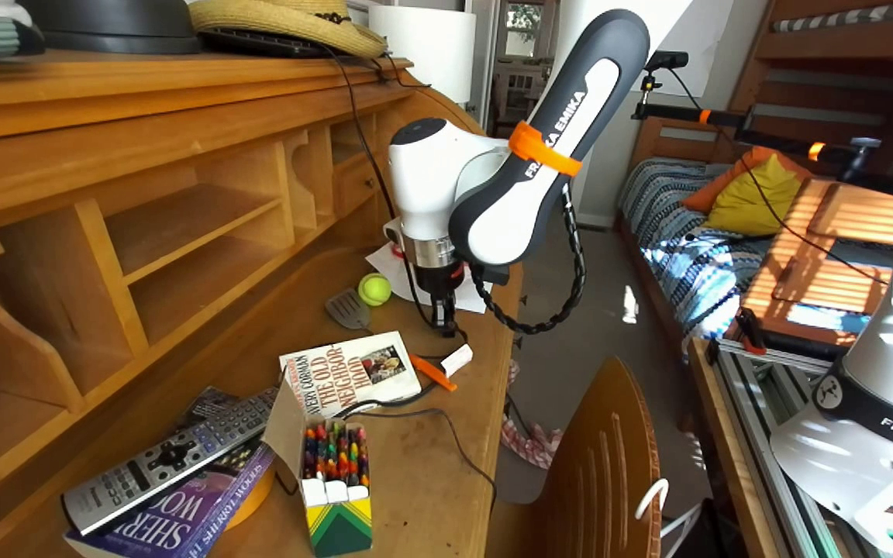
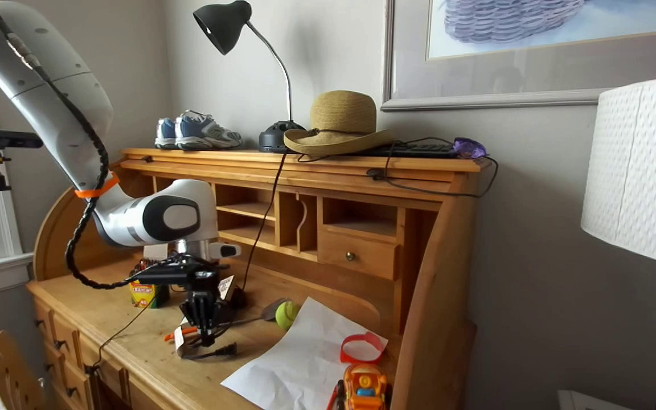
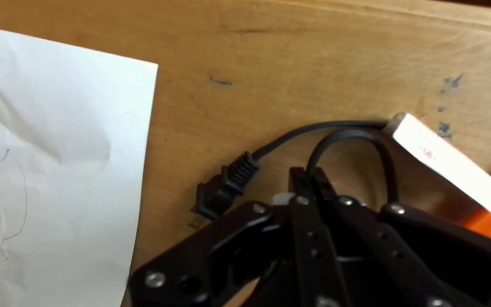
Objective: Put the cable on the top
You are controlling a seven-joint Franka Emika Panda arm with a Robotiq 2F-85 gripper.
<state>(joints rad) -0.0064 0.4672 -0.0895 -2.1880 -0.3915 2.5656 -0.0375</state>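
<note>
The black cable (image 3: 388, 166) lies on the lower writing surface and bends in a loop up to my gripper (image 3: 309, 175) in the wrist view. My fingertips are closed on the cord; the rest runs behind the right finger. A black plug (image 3: 228, 183) on a cord lies left of the fingertips; it also shows in an exterior view (image 2: 225, 349). My gripper points down just above the desk in both exterior views (image 1: 443, 329) (image 2: 207, 339). The top, the long upper wooden ledge, is well above the gripper in both exterior views (image 1: 105, 77) (image 2: 413, 165).
A straw hat (image 2: 342, 117), a lamp (image 2: 274, 136) and shoes (image 2: 200, 132) stand on the ledge. A black cord (image 2: 265, 216) hangs from the ledge past the cubbyholes. Near the gripper are a book (image 1: 353, 372), a tennis ball (image 1: 374, 289), paper (image 3: 58, 149) and a crayon box (image 1: 338, 519).
</note>
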